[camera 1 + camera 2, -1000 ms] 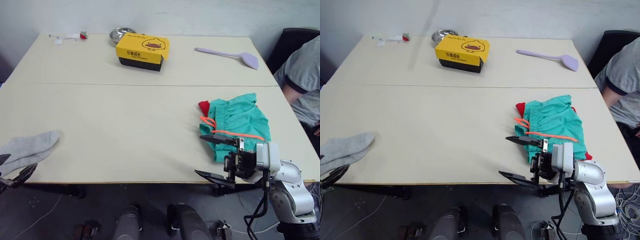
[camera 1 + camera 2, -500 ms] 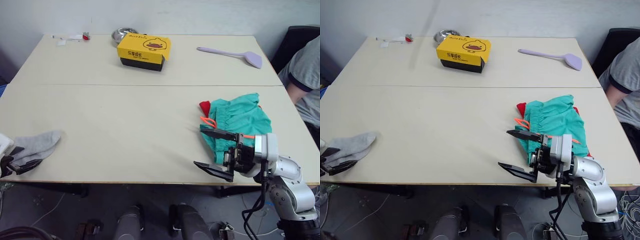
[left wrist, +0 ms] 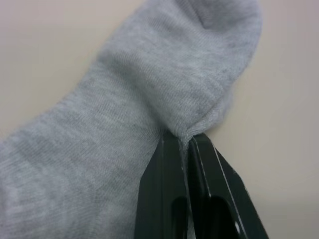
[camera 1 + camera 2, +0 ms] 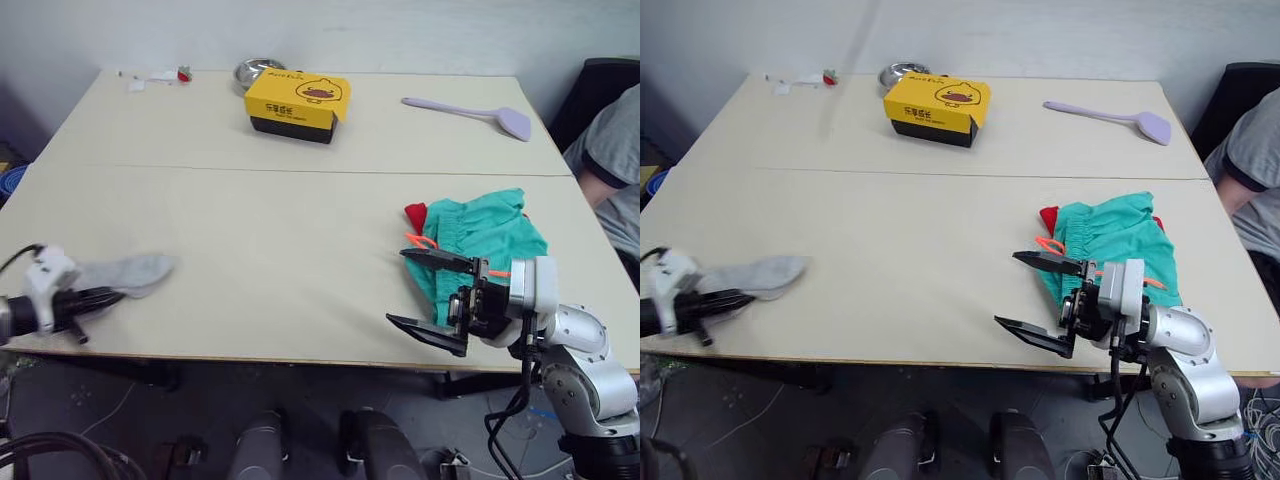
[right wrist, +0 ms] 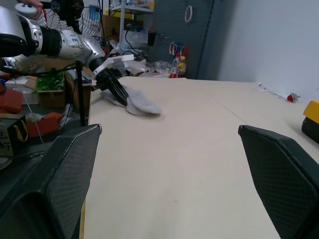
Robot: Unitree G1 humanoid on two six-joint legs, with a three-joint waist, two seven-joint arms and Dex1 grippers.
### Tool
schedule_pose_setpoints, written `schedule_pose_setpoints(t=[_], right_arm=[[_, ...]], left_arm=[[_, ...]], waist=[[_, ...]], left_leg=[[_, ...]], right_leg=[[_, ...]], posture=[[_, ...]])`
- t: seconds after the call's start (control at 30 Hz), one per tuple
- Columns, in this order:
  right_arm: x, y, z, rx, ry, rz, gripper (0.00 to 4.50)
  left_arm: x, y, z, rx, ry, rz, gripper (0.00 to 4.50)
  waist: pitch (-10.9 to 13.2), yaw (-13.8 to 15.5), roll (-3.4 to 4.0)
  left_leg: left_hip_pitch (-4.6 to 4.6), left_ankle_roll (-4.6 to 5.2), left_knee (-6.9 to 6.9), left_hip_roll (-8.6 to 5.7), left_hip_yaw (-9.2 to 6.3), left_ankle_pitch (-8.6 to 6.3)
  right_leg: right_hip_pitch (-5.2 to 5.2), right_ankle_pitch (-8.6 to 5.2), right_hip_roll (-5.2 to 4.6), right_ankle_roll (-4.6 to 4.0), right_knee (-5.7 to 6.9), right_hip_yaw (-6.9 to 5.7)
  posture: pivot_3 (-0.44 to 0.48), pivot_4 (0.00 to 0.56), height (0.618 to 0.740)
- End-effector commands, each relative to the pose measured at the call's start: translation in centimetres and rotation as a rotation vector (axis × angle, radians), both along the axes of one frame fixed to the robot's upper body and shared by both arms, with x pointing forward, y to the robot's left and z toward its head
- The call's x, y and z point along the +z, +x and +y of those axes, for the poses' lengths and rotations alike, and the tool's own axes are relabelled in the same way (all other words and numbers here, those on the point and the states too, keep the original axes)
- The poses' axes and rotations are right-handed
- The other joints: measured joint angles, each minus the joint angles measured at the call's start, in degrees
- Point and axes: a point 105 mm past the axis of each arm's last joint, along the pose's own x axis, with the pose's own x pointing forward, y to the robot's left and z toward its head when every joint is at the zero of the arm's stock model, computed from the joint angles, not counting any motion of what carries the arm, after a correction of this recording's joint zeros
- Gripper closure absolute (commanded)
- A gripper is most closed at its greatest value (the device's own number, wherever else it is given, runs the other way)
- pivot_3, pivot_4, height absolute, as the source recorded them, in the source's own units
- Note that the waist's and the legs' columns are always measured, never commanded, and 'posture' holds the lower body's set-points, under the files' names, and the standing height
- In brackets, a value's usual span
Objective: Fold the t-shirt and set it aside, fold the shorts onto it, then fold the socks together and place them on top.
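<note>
Socks [image 4: 128, 274] lay flat near the front left edge of the table [image 4: 250, 240], their grey cloth pinched between the closed black fingers [image 3: 164, 199] of the left gripper [image 4: 92, 296]; in the left wrist view the fabric bunched into the seam where the two fingers met. The free end of the socks extended from the gripper toward the table centre. The right gripper [image 4: 440, 300] hovered at the front right edge of the table with its fingers spread wide and nothing between them. The shorts [image 4: 480, 240] lay in a folded heap just behind and beside that gripper, with the orange drawstring [image 4: 420, 240] trailing across the waistband. A small corner of the t-shirt [image 4: 413, 212] protruded from under the far left side of the shorts. The socks were well apart from the shorts, on the opposite side of the table. A yellow box [image 4: 297, 102], a metal bowl [image 4: 255, 71] and a lilac spatula [image 4: 470, 110] rested along the far edge.
</note>
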Motion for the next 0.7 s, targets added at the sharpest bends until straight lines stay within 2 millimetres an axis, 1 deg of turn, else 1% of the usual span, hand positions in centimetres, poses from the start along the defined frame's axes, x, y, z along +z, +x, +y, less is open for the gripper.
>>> schedule_pose_setpoints(t=[0.03,0.1,0.2,0.23,0.3,0.43,0.5,0.57,0.67,0.7], right_arm=[[0.5,-0.2,-0.9,-0.032,-0.028,-0.024,0.00],[0.4,-0.3,-1.3,-0.041,-0.044,-0.018,0.00],[0.5,-0.4,-1.7,-0.052,-0.063,-0.006,0.00],[0.5,-0.4,-1.8,-0.055,-0.069,0.002,0.00],[0.5,-0.4,-1.8,-0.059,-0.080,0.007,0.00],[0.7,-0.4,-1.7,-0.076,-0.076,0.017,0.00],[0.6,-0.4,-1.7,-0.080,-0.077,0.026,0.00],[0.5,-0.6,-1.6,-0.080,-0.083,0.030,0.00],[0.3,-0.7,-1.5,-0.091,-0.081,0.035,0.00],[0.2,-0.7,-1.5,-0.093,-0.082,0.037,0.00]], left_arm=[[2.6,1.4,-5.0,-0.101,-0.008,-0.072,4.44],[3.1,1.4,-8.4,-0.183,-0.031,-0.071,4.44],[2.9,1.4,-13.8,-0.284,-0.102,-0.057,4.44],[2.7,1.6,-15.5,-0.308,-0.115,-0.059,4.44],[2.3,2.6,-18.1,-0.306,-0.126,-0.091,4.44],[1.1,3.6,-21.9,-0.310,-0.124,-0.116,4.44],[0.9,4.6,-23.7,-0.263,-0.153,-0.150,4.44],[0.6,4.8,-25.2,-0.250,-0.185,-0.145,4.44],[0.1,4.2,-27.0,-0.251,-0.244,-0.105,4.44],[0.0,3.9,-27.4,-0.267,-0.251,-0.095,4.23]], waist=[[0.0,-0.1,-0.21],[0.0,-0.1,-0.21],[0.0,-0.1,-0.19],[0.0,-0.1,-0.19],[0.0,0.0,-0.20],[0.0,-0.1,-0.23],[0.0,0.1,-0.23],[0.0,0.2,-0.25],[0.0,0.1,-0.25],[0.0,0.1,-0.25]], left_leg=[[0.01,0.00,0.02,0.01,0.00,0.00],[0.03,0.01,0.03,0.02,-0.01,0.01],[0.08,0.01,0.04,0.02,0.00,0.02],[0.11,0.02,0.04,0.02,0.00,0.02],[0.15,0.01,0.10,0.03,-0.01,0.03],[0.15,0.00,0.16,0.05,-0.01,0.04],[0.16,-0.01,0.18,0.04,-0.02,0.05],[0.15,0.00,0.26,0.02,-0.06,0.04],[0.15,0.01,0.27,0.01,-0.07,0.03],[0.16,0.01,0.27,0.01,-0.08,0.03]], right_leg=[[0.01,0.00,0.01,0.01,0.01,0.01],[0.06,0.01,0.03,0.03,0.01,0.02],[0.15,0.00,0.09,0.08,0.00,0.02],[0.18,-0.02,0.11,0.11,0.01,0.03],[0.25,-0.02,0.18,0.19,0.01,0.04],[0.27,0.00,0.31,0.29,0.02,0.07],[0.29,0.01,0.32,0.35,0.02,0.08],[0.34,0.02,0.31,0.44,0.01,0.08],[0.39,0.02,0.31,0.48,-0.02,0.09],[0.41,0.02,0.31,0.49,-0.03,0.08]], posture=[[0.000,0.150,0.740],[0.000,0.150,0.740],[0.000,0.150,0.740],[0.000,0.150,0.740],[0.000,0.150,0.740],[0.000,0.150,0.740],[0.000,0.150,0.740],[0.000,0.150,0.740],[0.000,0.150,0.740],[0.000,0.150,0.740]])
